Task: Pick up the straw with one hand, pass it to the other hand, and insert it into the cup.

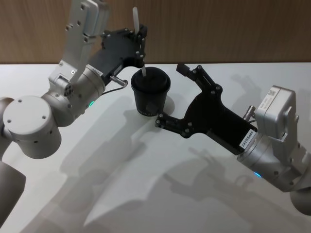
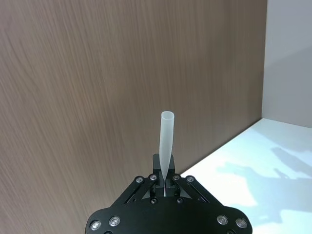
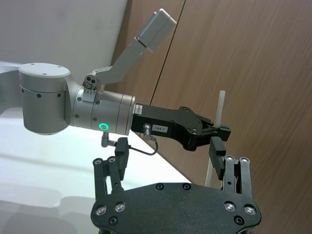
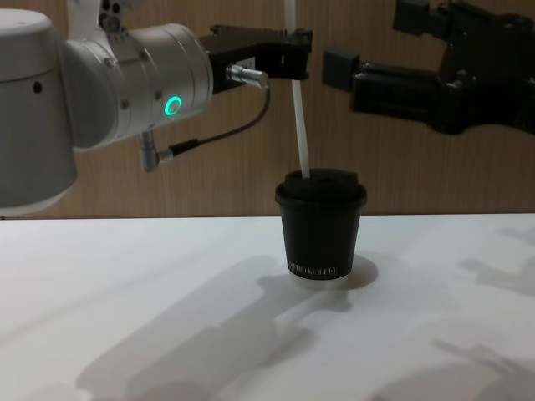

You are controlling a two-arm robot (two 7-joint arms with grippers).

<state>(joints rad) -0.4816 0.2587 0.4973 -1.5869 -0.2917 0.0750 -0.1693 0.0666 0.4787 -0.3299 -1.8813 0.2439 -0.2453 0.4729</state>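
From my head view, my left gripper point(image 1: 141, 42) hangs above the cup point(image 1: 150, 97), its fingers pinched on the straw point(image 1: 137, 22), whose lower end meets the cup's lid. My right gripper point(image 1: 176, 94) hangs just beside the cup above the white table point(image 1: 146, 194), fingers spread wide and holding nothing.

In my left wrist view, the straw point(image 2: 166, 144) stands up from between the closed fingertips of my left gripper point(image 2: 165, 184).

In my right wrist view, my right gripper point(image 3: 168, 156) is wide open, and beyond it my left gripper point(image 3: 219, 131) clamps the upright straw point(image 3: 220, 107).

From my chest view, the straw point(image 4: 299, 117) runs almost vertically, slightly tilted, from my left gripper point(image 4: 294, 42) down to the cup point(image 4: 320, 225) lid; my right gripper point(image 4: 376, 58) hangs beside the straw, higher than the cup.
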